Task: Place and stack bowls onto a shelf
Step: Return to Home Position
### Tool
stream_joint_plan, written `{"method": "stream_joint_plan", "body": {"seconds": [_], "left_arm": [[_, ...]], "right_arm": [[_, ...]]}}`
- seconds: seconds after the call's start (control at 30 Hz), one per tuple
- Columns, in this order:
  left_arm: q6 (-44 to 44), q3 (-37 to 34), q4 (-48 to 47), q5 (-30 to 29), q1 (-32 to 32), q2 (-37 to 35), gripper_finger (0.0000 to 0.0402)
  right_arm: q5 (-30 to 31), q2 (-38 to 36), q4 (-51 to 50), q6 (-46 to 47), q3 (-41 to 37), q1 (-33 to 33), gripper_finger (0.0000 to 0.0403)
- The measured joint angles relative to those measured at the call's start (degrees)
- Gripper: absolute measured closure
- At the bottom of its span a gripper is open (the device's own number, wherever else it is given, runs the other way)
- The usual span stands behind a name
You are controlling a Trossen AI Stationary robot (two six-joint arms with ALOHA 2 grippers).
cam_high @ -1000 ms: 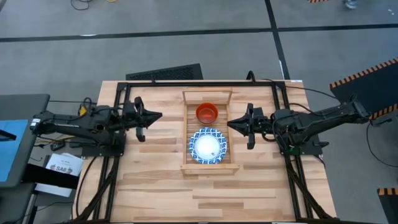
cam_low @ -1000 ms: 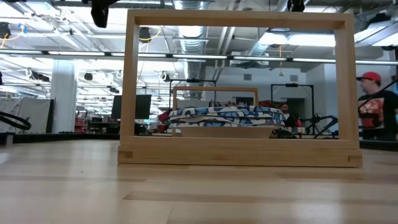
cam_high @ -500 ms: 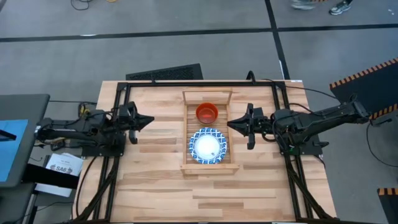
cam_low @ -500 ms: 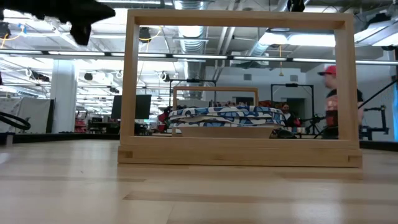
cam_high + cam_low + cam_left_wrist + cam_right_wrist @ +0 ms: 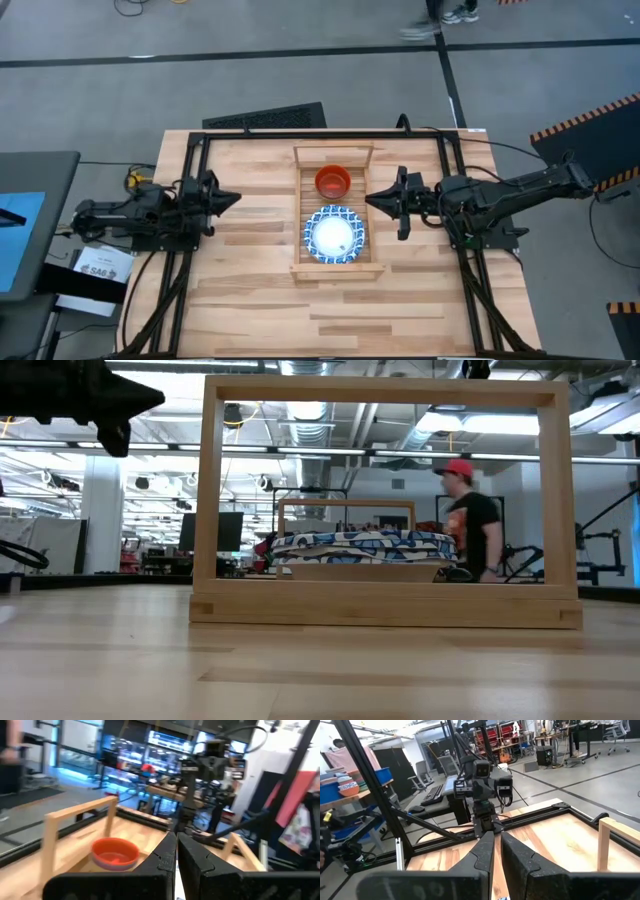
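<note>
The light-wood shelf (image 5: 300, 215) lies in the middle of the table. In its far half sits an orange-red bowl (image 5: 332, 181), which also shows in the left wrist view (image 5: 115, 853). In its near half sits a white bowl with a blue patterned rim (image 5: 335, 234), which the low view shows side-on (image 5: 365, 545). The purple, yellow and teal bowls are out of view. My left gripper (image 5: 238, 198) (image 5: 176, 836) is shut, hovering left of the shelf. My right gripper (image 5: 368, 198) (image 5: 496, 834) is slightly open, hovering just right of the shelf. Both point at the shelf.
A black metal frame (image 5: 190, 150) borders the table's left, far and right sides. A dark flat keyboard-like object (image 5: 265, 117) lies past the far edge. Bare wooden tabletop (image 5: 330, 320) stretches nearer than the shelf. A person in a red cap (image 5: 470, 520) walks in the room behind.
My left arm has drawn back toward the table's left edge, away from the shelf, with its gripper staying shut. The right arm and both bowls have kept still. A person has walked across the room behind the table.
</note>
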Motion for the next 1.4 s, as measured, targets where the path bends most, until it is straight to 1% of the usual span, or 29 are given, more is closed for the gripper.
{"method": "stream_joint_plan", "body": {"seconds": [0.07, 0.2, 0.3, 0.4, 0.5, 0.73, 0.83, 0.9, 1.0, 1.1, 1.23, 1.3, 1.4], "left_arm": [[0.02, -0.64, 1.03, 1.31, -0.02, 0.7, 0.0401], [-0.63, -3.38, -0.04, 3.08, 0.0, -0.21, 0.0401], [-0.99, -6.14, 1.4, 3.47, -0.02, -0.24, 0.0401], [-3.06, -9.26, 2.42, 3.74, -0.02, -0.14, 0.0401], [-3.93, -9.23, 1.3, 4.08, -0.02, 0.07, 0.0401], [-2.26, -9.27, 0.77, 4.38, -0.02, 0.55, 0.0401], [-3.07, -9.27, 0.95, 4.38, -0.02, 0.82, 0.0401], [-3.79, -9.29, 0.95, 4.38, -0.02, 0.82, 0.0401], [-3.95, -9.32, 0.95, 4.36, -0.02, 0.82, 0.0401], [-3.76, -9.33, 0.95, 4.31, -0.02, 0.82, 0.0401], [-3.85, -9.37, 0.95, 4.24, -0.02, 0.82, 0.0401], [-3.85, -9.38, 0.95, 4.23, -0.02, 0.82, 0.0401], [-3.87, -9.38, 0.93, 4.23, -0.02, 0.82, 0.0401]], "right_arm": [[-0.04, 0.0, -0.2, 0.54, 0.01, 0.0, 0.0344], [-0.1, 0.0, -2.54, 4.8, -0.01, 0.0, 0.0344], [-0.13, 0.0, -4.11, 7.28, -0.01, 0.05, 0.0344], [-0.16, 0.0, -4.16, 7.48, -0.01, 0.08, 0.0344], [-0.17, 0.0, -4.14, 8.07, -0.01, 0.09, 0.0344], [-0.17, 0.0, -5.07, 10.28, -0.01, 0.09, 0.0344], [-0.27, -0.12, -7.57, 10.02, -0.01, 0.31, 0.0359], [-1.98, -0.58, -10.63, 9.3, 0.0, 0.56, 0.0382], [-6.32, -1.88, -15.75, 8.25, -0.05, 1.05, 0.0385], [-7.49, -4.88, -14.58, 6.91, -4.04, 2.12, 0.0384], [-6.65, -11.21, -1.63, 8.83, -15.92, 4.0, 0.0386], [-6.29, -14.7, 3.25, 8.49, -20.66, 5.0, 0.0386], [-6.33, -20.25, 4.13, 8.27, -24.57, 3.5, 0.0386]]}}
